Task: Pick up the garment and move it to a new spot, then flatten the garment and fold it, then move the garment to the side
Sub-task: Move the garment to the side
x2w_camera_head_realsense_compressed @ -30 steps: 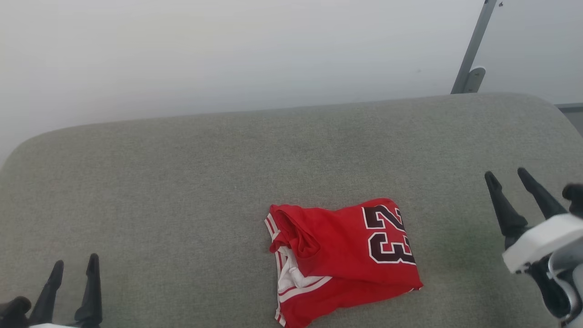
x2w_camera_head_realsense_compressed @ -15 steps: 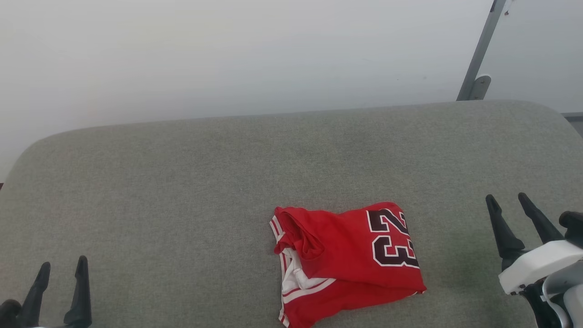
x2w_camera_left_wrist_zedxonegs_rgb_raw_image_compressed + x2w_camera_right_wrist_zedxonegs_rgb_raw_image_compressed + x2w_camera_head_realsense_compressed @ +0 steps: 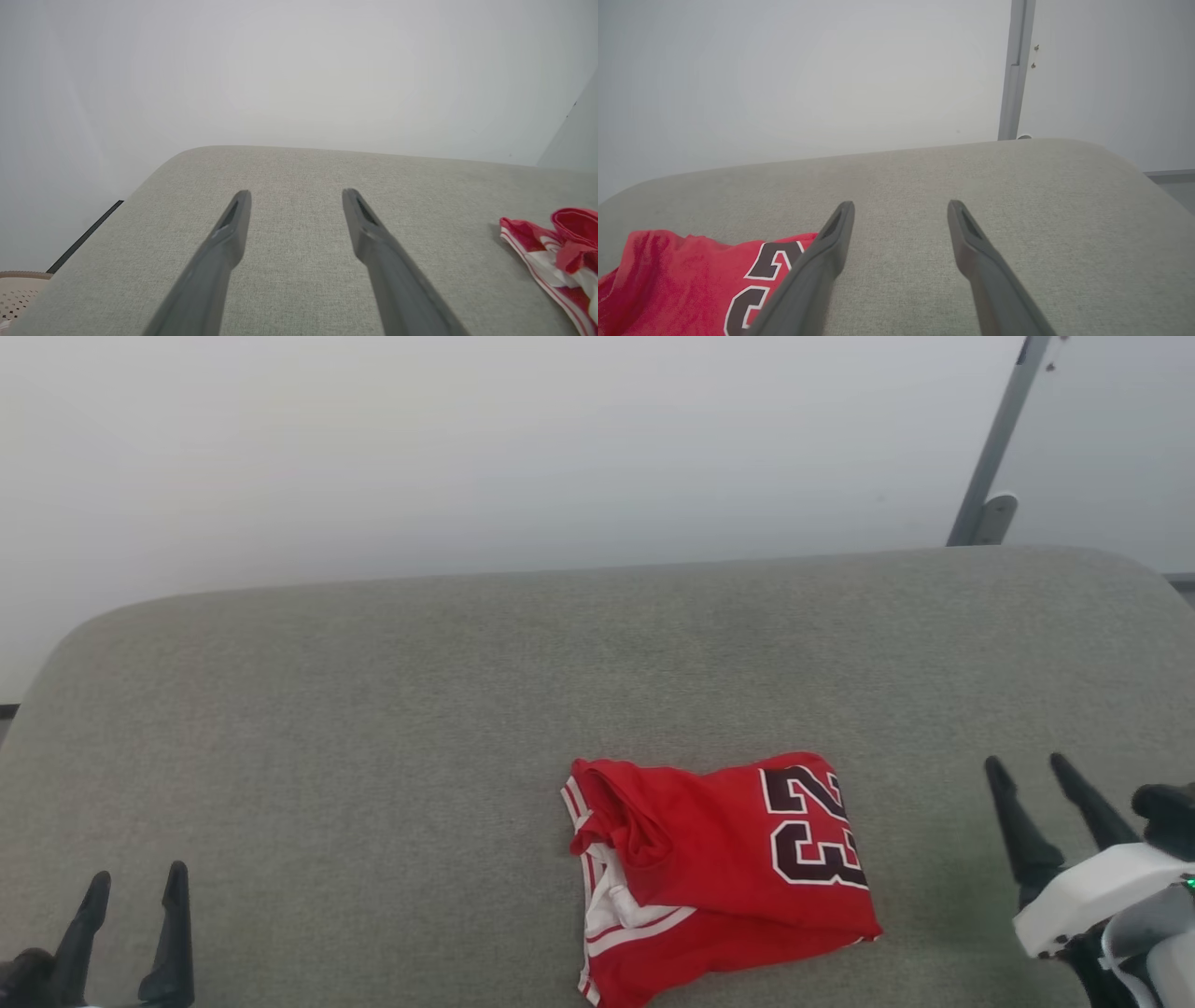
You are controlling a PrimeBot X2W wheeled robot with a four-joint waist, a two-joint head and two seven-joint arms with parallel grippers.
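The garment (image 3: pixel 719 873), a red jersey with white sleeve fabric, striped trim and a dark "23", lies folded in a compact bundle on the grey upholstered surface (image 3: pixel 373 709), near its front edge and right of centre. My left gripper (image 3: pixel 135 882) stands open at the lower left, well clear of the garment. At the lower right, my right gripper (image 3: pixel 1027 763) is open too, a short way right of the garment. The left wrist view catches the garment's striped edge (image 3: pixel 556 261) at its right side. In the right wrist view the garment (image 3: pixel 691 280) lies lower left, beside my open right gripper (image 3: pixel 901 205).
A pale wall stands behind the grey surface. A grey metal post (image 3: pixel 999 457) rises at the back right corner. The surface's left edge drops off by a dark floor strip (image 3: pixel 84 238), with a perforated beige object (image 3: pixel 18 291) below it.
The head camera has tilted, so the whole picture sits slightly lower and to the right. Both grippers have stayed much where they were, the right one slightly lower, both still open. The garment lies as before.
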